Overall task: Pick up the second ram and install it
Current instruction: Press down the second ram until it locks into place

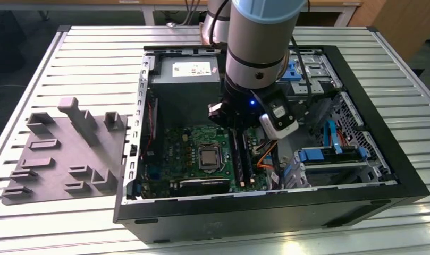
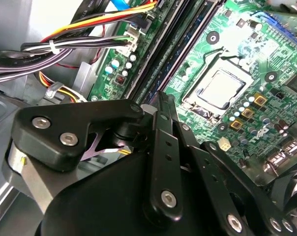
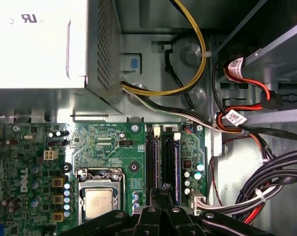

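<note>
In the exterior view, an open case is seen lying on a ribbed desk, with a grey tray of upright blocks on the desk at the exterior view's left of it. The arm is lowered into the case, over the board. The claw is placed directly above the memory slots, which lie at the exterior view's right of the CPU socket. A long dark strip, taken to be the ram, is seen standing edge-on in the slots beneath the claw; whether it is fully seated cannot be told.

In the second wrist view, the black linkage of the claw is seen close up, its two fingers drawn together to a narrow tip. The tip is set over the slots, beside the socket. Bundled cables are seen at the edge of the board. Nothing is pinched at the tip.

In the first wrist view, the claw is seen closed to a point right at the slots, touching or nearly touching the dark ram standing there. The socket is seen beside the slots, the power supply beyond the board, and cables on the far side.
</note>
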Tool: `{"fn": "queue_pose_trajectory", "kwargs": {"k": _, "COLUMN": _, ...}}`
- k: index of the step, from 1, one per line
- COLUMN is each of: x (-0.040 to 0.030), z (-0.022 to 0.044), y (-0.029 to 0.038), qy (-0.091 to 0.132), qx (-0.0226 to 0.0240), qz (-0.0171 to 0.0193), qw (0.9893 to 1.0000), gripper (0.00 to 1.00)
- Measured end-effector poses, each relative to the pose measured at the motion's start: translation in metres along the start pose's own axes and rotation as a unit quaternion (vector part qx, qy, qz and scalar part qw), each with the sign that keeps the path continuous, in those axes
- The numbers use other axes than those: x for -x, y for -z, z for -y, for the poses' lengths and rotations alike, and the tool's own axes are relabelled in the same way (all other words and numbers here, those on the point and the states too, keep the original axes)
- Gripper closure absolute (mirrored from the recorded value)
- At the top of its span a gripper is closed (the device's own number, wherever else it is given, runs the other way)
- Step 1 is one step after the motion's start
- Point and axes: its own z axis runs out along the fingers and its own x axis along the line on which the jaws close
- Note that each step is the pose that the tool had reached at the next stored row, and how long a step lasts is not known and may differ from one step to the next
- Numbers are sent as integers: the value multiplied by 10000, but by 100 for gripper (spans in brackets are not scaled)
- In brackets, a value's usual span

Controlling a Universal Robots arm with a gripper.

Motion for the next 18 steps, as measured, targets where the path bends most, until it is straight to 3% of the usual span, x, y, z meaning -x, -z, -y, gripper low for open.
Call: {"fn": "queue_pose_trajectory", "kwargs": {"k": 18, "x": -4, "z": -72, "y": -5, "qy": 0, "qx": 0, "qz": 0, "qw": 10000, "gripper": 89}}
